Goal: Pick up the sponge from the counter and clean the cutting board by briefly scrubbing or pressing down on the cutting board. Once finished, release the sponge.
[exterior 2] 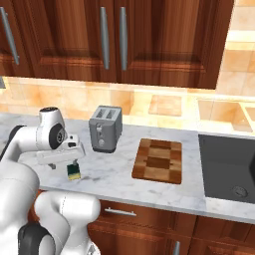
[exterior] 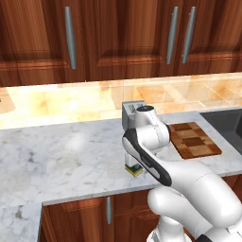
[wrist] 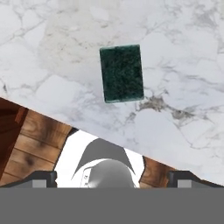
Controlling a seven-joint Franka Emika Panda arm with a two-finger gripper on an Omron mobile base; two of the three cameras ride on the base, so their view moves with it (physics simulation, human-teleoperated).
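Sponge [wrist: 121, 73]: you see its dark green top just above the middle of the hand view, lying flat on the white marble; in the left base view it sits low at centre, yellow foam showing under the green, right below the hand.
Gripper [wrist: 112, 178]: your fingers stand wide apart, one dark tip at the lower left and one at the lower right of the hand view, with nothing between them; they hold nothing, and the sponge lies apart from both tips, further up the frame.
Arm: in the right base view you find the hand at the left, pointing down over the sponge [exterior 2: 73, 172]; in the left base view the white arm fills the lower right and hides part of the sponge.
Counter [exterior: 61, 151]: white marble with grey veins, running across the middle of both base views; its front edge cuts slantwise across the lower half of the hand view, with reddish-brown cabinet wood below it.
Cutting board [exterior 2: 158, 160]: checkered reddish-brown slab lying flat on the counter, right of centre in the right base view, well apart from the sponge and bare on top.
Toaster [exterior 2: 105, 128]: grey metal, upright near the back wall, between sponge and board in the right base view.
Sink [exterior 2: 230, 169]: dark basin at the right edge of the right base view, just beside the board.
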